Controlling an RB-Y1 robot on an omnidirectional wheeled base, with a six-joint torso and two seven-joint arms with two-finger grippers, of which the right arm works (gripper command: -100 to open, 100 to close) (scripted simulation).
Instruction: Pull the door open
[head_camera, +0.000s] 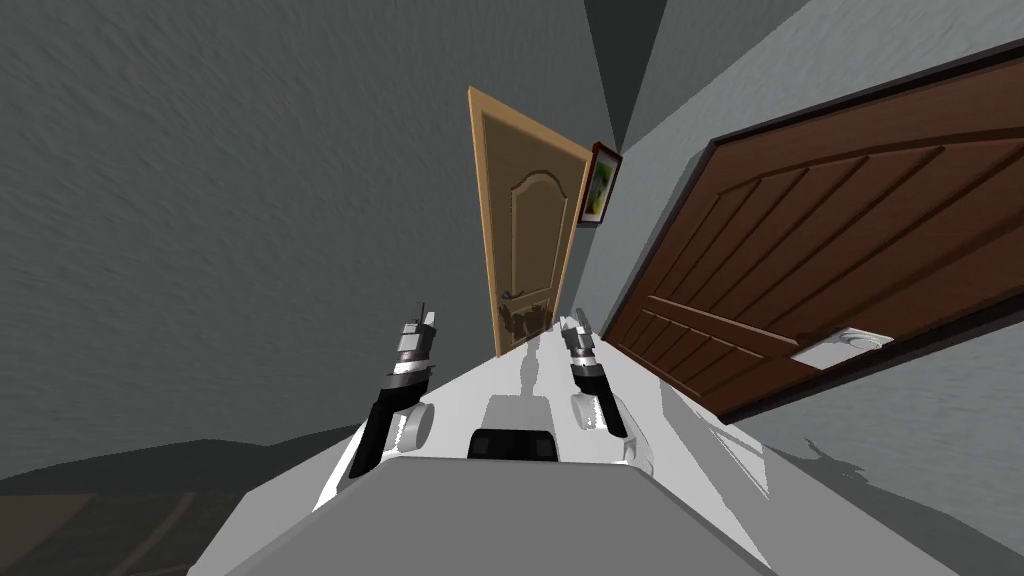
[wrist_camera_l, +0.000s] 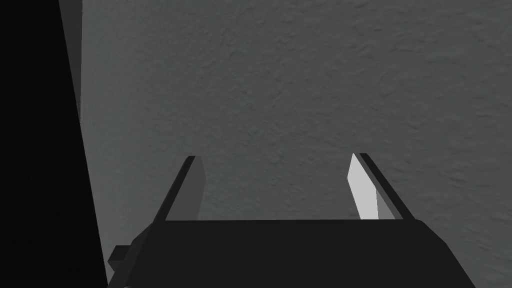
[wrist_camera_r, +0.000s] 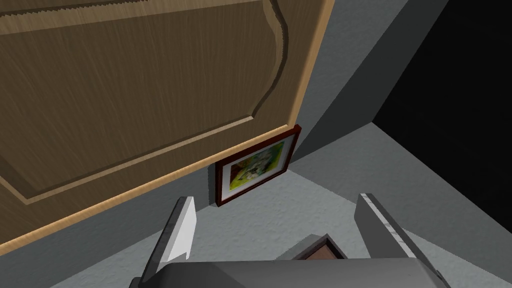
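Note:
A light tan panelled door (head_camera: 525, 220) stands ahead at the end of a narrow passage, with a small dark handle (head_camera: 512, 295) low on its left side. My right gripper (head_camera: 578, 322) is held out toward it, still apart from it. In the right wrist view that gripper (wrist_camera_r: 277, 220) is open with nothing between its fingers, and the tan door (wrist_camera_r: 140, 90) lies beyond them. My left gripper (head_camera: 425, 318) is raised in front of my chest near the left wall. In the left wrist view it (wrist_camera_l: 277, 175) is open and holds nothing.
A dark brown panelled door (head_camera: 830, 260) with a pale handle plate (head_camera: 843, 348) lies close along the right wall. A framed picture (head_camera: 600, 185) hangs beside the tan door. A grey wall (head_camera: 220, 220) runs close on the left. A black area (wrist_camera_r: 450, 90) shows beyond the wall's edge.

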